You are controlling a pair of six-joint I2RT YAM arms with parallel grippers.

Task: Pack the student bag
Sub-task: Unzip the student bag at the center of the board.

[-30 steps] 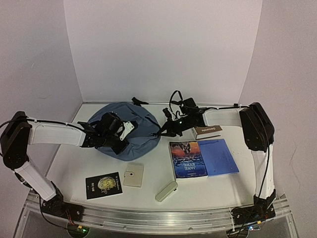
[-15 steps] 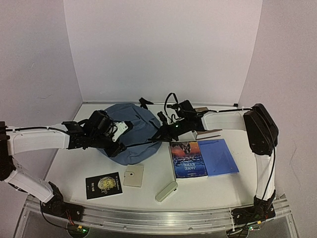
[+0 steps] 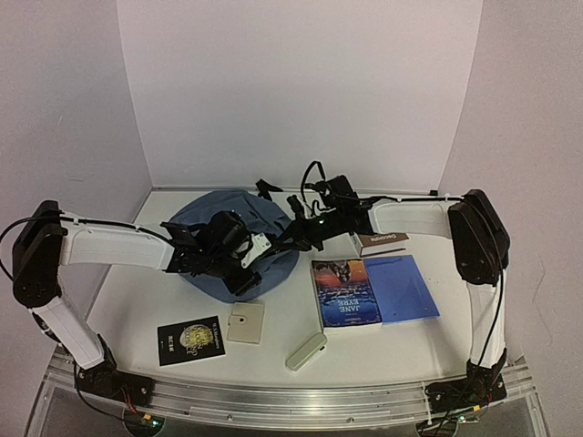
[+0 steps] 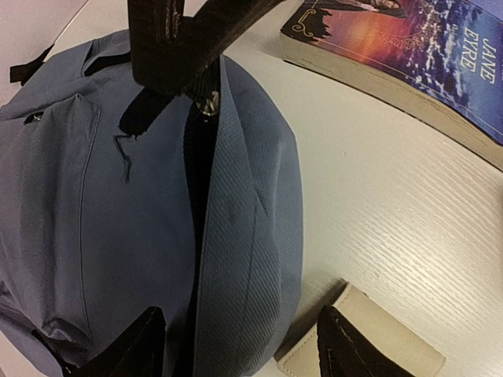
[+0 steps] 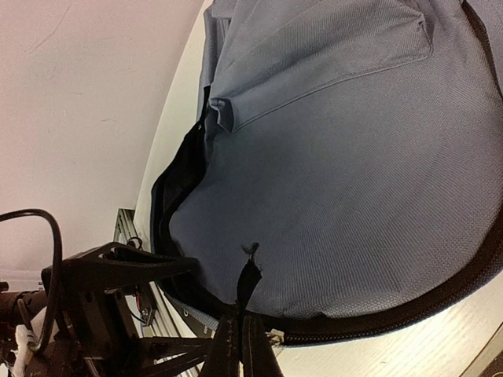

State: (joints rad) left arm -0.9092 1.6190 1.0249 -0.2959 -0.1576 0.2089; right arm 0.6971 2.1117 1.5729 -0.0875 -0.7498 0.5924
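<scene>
Left jaws just let go and now stand apart over the backpack (image 3: 208, 208) at its zipper slit. Right jaws are clamped on the zipper pull (image 5: 248, 279). Bag looks barely open, so likely regrip before packing.

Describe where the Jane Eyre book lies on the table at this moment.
In the top view the Jane Eyre book lies flat, right of centre, just left of the blue notebook and right of the student bag.
</scene>
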